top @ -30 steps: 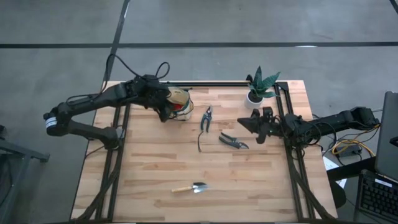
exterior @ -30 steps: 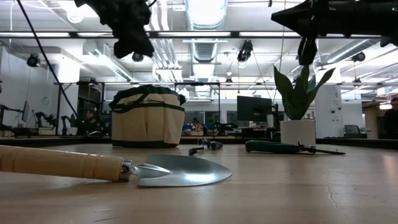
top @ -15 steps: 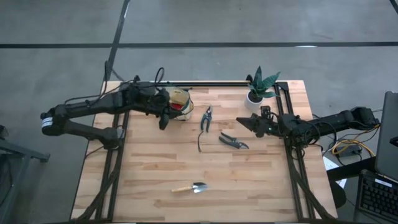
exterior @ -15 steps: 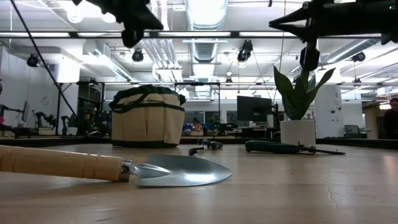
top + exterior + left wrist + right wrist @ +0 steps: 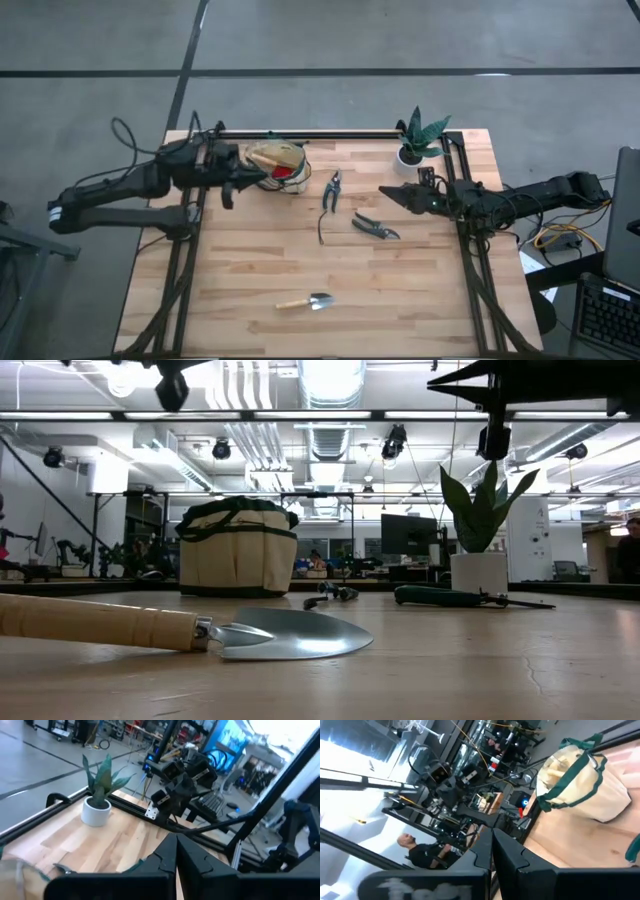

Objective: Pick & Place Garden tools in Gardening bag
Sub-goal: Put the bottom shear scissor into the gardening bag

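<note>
The left hand [image 5: 226,190] is clenched on nothing, hanging just beside the gardening bag [image 5: 278,166] at its nine o'clock side; the left wrist view shows its two fingers pressed tip to tip. The right hand [image 5: 386,193] is likewise clenched and empty, hovering near the shears [image 5: 374,227] that lie toward three o'clock of the bench's middle.

The bag sits at about eleven o'clock on the bench [image 5: 400,300], with something red [image 5: 286,171] showing in its mouth. Outside it lie a second pair of shears [image 5: 332,188] just to the bag's three o'clock side, a thin dark stick [image 5: 320,230] below them, and a trowel [image 5: 305,301] well apart at six o'clock.

The step in hand looks like a fresh reach for another tool. To do it well, the chosen hand should part its fingers before descending, come straight down over a handle rather than the blades, and close across the narrow width. The shears near the right hand seem the easiest target; the potted plant [image 5: 418,139] stands close behind and should be kept clear of.

What lies deeper in the bag is hidden by its rim and folded fabric. In the low view the bag [image 5: 238,547] blocks anything behind it, both arms are cut off at the top edge, and the stick cannot be made out.
</note>
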